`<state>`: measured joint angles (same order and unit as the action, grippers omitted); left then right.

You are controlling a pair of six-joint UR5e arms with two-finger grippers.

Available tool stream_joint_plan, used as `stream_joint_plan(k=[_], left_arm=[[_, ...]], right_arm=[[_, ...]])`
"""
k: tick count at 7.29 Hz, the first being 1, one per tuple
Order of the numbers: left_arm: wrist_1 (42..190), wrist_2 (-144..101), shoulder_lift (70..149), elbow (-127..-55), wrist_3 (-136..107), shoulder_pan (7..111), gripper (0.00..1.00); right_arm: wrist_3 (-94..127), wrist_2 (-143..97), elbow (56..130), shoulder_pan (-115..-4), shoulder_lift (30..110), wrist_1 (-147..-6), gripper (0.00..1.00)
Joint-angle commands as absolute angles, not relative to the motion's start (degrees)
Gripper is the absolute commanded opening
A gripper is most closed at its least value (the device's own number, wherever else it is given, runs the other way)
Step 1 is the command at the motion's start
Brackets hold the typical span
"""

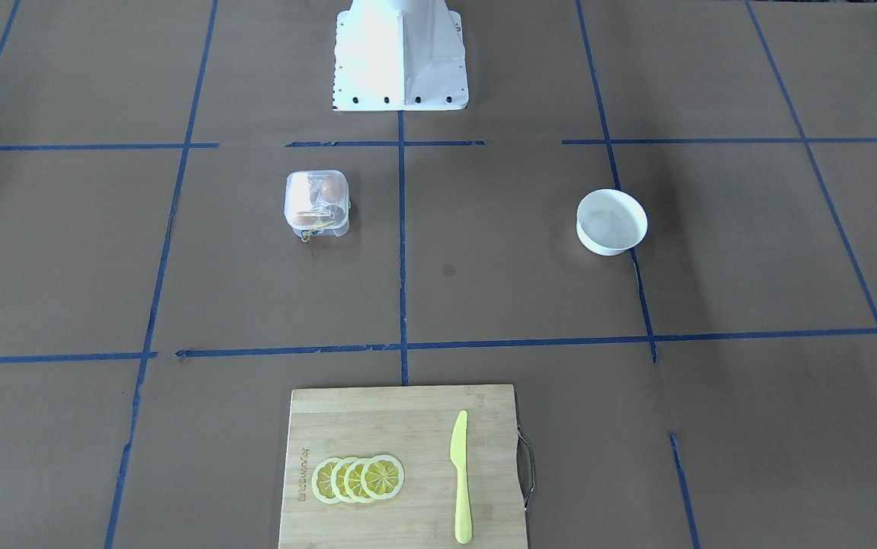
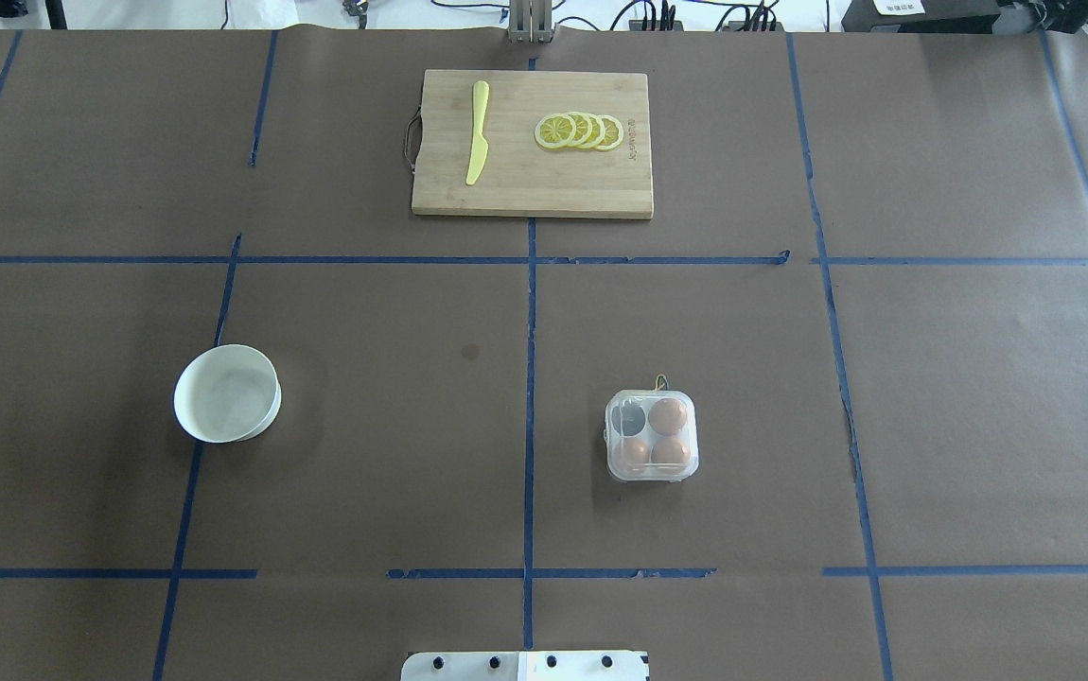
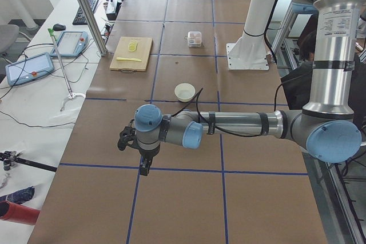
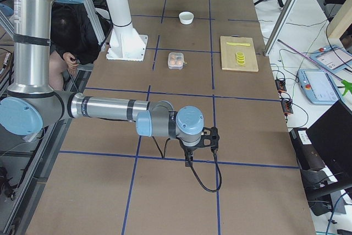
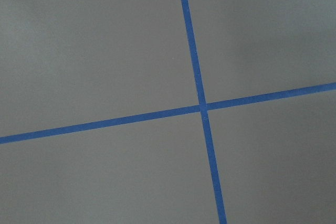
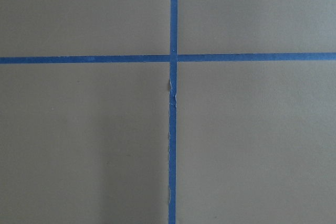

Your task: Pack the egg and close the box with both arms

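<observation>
L gripper [image 3: 144, 168], R gripper [image 4: 188, 162]: over counter [image 2: 364, 473], well apart from box [image 2: 651, 436]; both open. Box shut w/ 3 eggs [image 2: 668, 415].

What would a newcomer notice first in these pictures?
A clear egg carton with three brown eggs stands on the robot's right half of the table. An empty white bowl sits on the left half, and lemon slices beside a yellow knife lie on a wooden cutting board at the far edge.
</observation>
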<state>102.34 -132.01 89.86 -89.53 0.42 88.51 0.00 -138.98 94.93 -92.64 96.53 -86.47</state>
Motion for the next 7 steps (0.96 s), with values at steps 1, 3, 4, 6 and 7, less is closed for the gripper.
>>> stream_joint_plan(k=[1, 3, 4, 6, 7], left_arm=[[102.1, -132.1, 89.7, -91.5, 0.4, 88.7, 1.0], [102.0, -132.1, 89.6, -91.4, 0.7, 88.7, 1.0], [102.0, -132.1, 89.5, -91.2, 0.7, 88.7, 1.0], [101.4, -132.2, 89.5, -91.1, 0.3, 88.7, 1.0], [101.1, -134.3, 89.4, -90.5, 0.2, 88.7, 1.0]], right_arm=[[-0.1, -139.0, 94.9, -92.6, 96.4, -86.4, 1.0], [-0.1, -139.0, 95.1, -92.6, 96.4, -86.4, 1.0], [-0.1, -139.0, 95.1, -92.6, 96.4, -86.4, 1.0], [-0.1, -139.0, 95.0, -92.6, 96.4, -86.4, 1.0], [-0.1, -139.0, 95.1, -92.6, 96.5, -86.4, 1.0]])
